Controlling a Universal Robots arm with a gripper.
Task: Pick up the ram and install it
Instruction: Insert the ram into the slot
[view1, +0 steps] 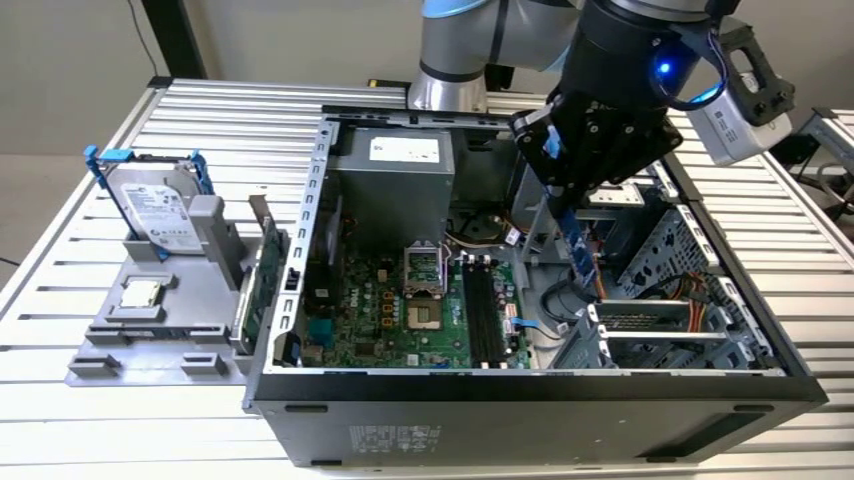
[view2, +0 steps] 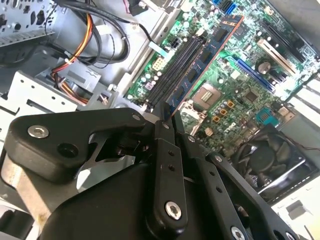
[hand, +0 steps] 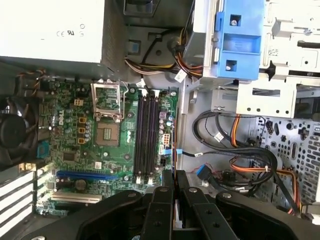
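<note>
Exterior view — pincer (view1: 563, 200) grips ram (view1: 583, 255) endwise.

Matt black gripper (view2: 167, 114); smooth-board ram (view2: 206, 56); ribbed metal table (view1: 80, 230) (dull sheen).

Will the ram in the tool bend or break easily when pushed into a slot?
Probably stiff yet fragile: the ram is a thin board with bare chips. Likely light, since the tool holds it by one end. So gripped, it may tilt under a push.
</note>
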